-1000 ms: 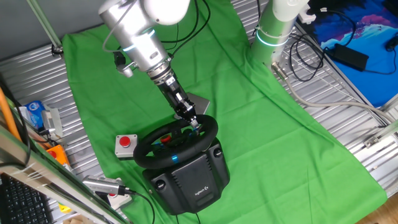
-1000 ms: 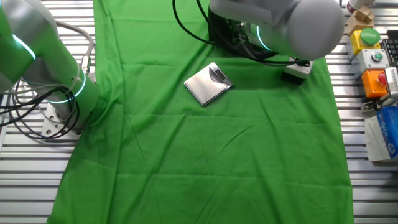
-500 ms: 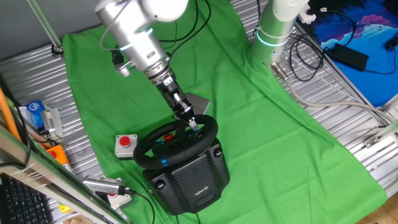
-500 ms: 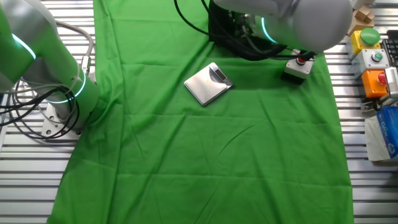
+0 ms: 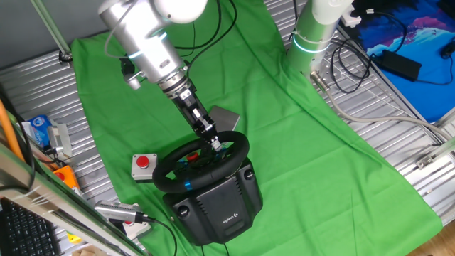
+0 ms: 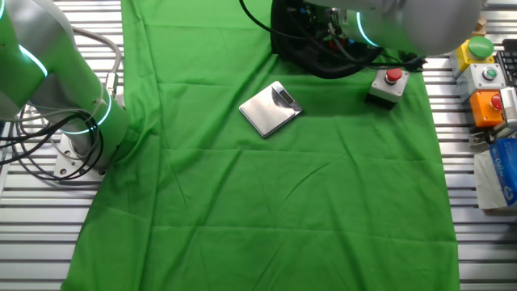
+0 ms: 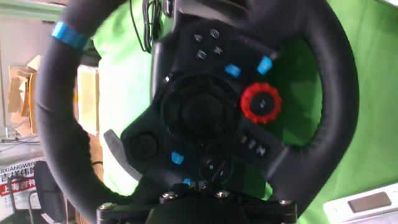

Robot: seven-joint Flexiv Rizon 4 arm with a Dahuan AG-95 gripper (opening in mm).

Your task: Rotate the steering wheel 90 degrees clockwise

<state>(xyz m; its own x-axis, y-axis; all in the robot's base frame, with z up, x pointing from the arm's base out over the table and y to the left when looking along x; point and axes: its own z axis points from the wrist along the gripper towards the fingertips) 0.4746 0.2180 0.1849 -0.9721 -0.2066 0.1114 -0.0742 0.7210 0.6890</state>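
The black steering wheel stands tilted on its bulky black base at the near edge of the green cloth. My gripper comes down from the upper left and is closed on the wheel's far rim. In the hand view the wheel fills the frame, showing the hub with a red dial and small blue buttons. A blue tape mark sits on the rim at the upper left. The gripper's dark body covers the rim at the bottom; the fingertips are hidden.
A small grey box with a red button lies left of the wheel and shows in the other fixed view. A silver scale lies on the cloth behind the wheel. A second arm's base stands at the back right. Boxes and cables line the table's edges.
My arm has swung left in the fixed view. The wheel has turned with it: the blue mark on the near rim has shifted left. The grey button box is now uncovered in the other view.
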